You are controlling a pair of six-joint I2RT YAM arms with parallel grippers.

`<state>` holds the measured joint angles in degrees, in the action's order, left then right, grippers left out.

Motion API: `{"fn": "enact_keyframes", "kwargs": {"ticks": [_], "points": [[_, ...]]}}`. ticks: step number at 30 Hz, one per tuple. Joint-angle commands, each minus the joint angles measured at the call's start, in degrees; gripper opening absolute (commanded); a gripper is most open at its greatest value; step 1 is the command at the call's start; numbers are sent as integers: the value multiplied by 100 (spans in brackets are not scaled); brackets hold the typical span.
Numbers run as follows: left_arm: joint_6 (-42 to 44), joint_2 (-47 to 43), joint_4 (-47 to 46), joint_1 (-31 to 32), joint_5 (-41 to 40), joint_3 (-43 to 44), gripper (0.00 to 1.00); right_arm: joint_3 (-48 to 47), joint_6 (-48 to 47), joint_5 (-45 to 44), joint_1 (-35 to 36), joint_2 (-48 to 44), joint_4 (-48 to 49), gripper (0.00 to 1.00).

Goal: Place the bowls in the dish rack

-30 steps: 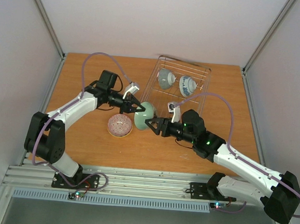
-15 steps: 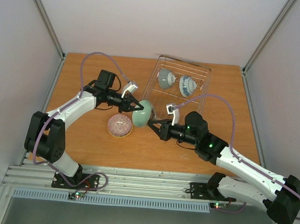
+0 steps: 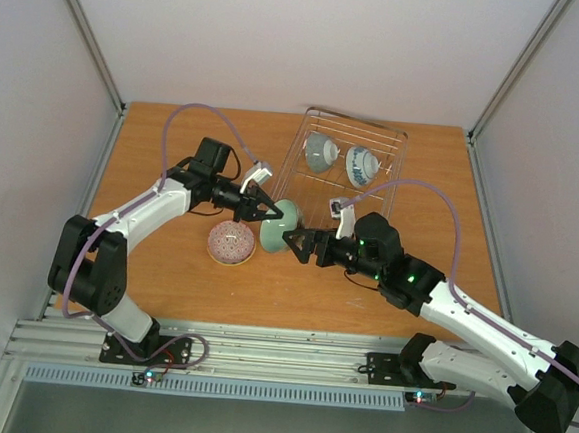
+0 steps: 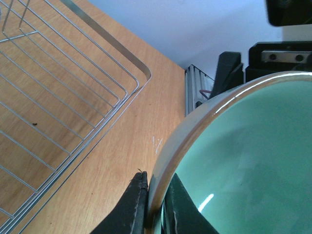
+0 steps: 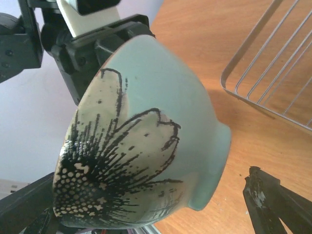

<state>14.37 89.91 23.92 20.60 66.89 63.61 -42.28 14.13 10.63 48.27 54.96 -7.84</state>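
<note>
A pale green bowl [image 3: 279, 220] with a black flower on its outside [image 5: 146, 131] hangs on its side above the table. My left gripper [image 3: 266, 213] is shut on its rim, one finger [image 4: 134, 204] outside and one inside the glossy green bowl [image 4: 243, 161]. My right gripper [image 3: 298, 241] stands open around the bowl's foot, its right finger [image 5: 273, 202] apart from it. A pink-red patterned bowl [image 3: 231, 242] sits on the table just left of them. The wire dish rack [image 3: 377, 188] at the back holds a greenish bowl [image 3: 321, 151] and a blue-and-white bowl [image 3: 362, 165].
The rack's near corner [image 4: 141, 78] lies close beside the held bowl, and its rim [image 5: 243, 90] shows at the right wrist view's upper right. Pale walls close in the wooden table [image 3: 165, 267] on three sides.
My right gripper's jaws have spread wide around the green bowl's foot. The left gripper keeps its grip, and the bowl has shifted slightly right and down.
</note>
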Motion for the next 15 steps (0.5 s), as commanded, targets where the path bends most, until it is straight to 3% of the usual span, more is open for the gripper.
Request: {"fn": "enact_keyframes", "kwargs": {"ticks": [1, 15], "points": [[-30, -84, -154, -3, 520, 46, 0, -175, 234, -361, -11, 97, -195, 99], [6, -108, -143, -12, 565, 28, 1, 123, 523, -29, -11, 338, 1052, 99]]}}
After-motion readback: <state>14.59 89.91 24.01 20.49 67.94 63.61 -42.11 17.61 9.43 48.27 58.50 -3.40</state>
